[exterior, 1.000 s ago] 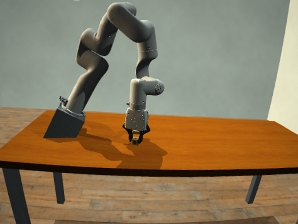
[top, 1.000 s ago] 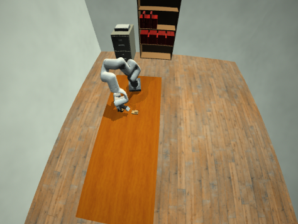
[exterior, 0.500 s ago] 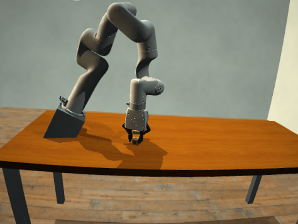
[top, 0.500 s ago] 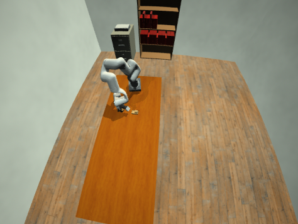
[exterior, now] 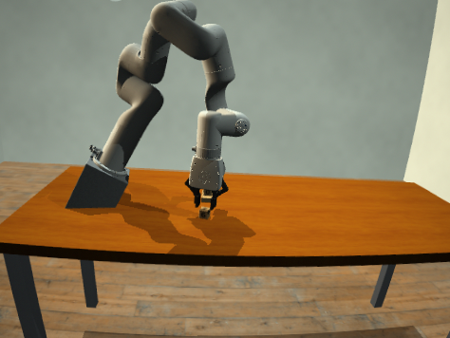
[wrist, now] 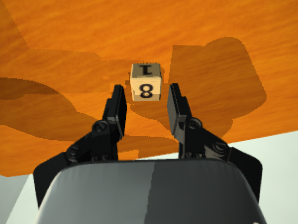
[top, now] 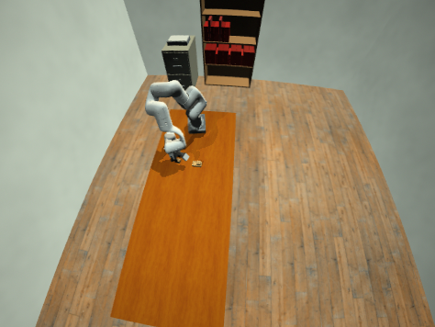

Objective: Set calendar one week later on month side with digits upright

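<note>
A cream cube (wrist: 145, 88) lies on the orange table, with a 1 on the side face toward the wrist camera and an 8 on its top face. My gripper (wrist: 146, 95) is open just above it; its two fingers stand either side of the cube with a gap on each side. In the side view the cube (exterior: 205, 214) rests on the table below the fingertips (exterior: 205, 203). The small calendar tray (top: 195, 163) sits on the table just right of the gripper (top: 174, 158) in the overhead view. Its month name and the other cube are too small to make out.
The arm's base (exterior: 97, 185) stands on the table at the back left. A bookshelf (top: 231, 41) and a filing cabinet (top: 180, 62) stand against the far wall, away from the table.
</note>
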Controlling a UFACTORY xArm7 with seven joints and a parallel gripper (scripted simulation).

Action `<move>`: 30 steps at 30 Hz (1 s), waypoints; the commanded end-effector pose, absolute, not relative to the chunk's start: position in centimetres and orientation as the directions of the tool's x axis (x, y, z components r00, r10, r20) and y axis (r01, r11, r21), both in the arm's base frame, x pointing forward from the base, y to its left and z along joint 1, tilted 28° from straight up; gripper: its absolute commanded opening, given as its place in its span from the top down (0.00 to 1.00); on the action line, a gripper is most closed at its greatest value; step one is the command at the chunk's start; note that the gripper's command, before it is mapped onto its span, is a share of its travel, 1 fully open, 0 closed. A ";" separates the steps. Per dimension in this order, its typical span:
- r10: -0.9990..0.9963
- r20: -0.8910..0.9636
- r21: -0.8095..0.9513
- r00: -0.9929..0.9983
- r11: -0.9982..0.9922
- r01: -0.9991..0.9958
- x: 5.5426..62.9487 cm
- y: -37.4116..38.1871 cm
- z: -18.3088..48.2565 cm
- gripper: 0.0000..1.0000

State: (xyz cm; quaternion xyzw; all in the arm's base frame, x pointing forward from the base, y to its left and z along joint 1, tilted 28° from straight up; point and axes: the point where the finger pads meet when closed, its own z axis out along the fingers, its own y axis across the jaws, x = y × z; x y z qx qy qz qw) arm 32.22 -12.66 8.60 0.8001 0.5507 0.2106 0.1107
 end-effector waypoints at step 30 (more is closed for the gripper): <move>0.928 0.217 0.412 0.304 -0.369 0.833 29.2 -13.0 14.5 0.00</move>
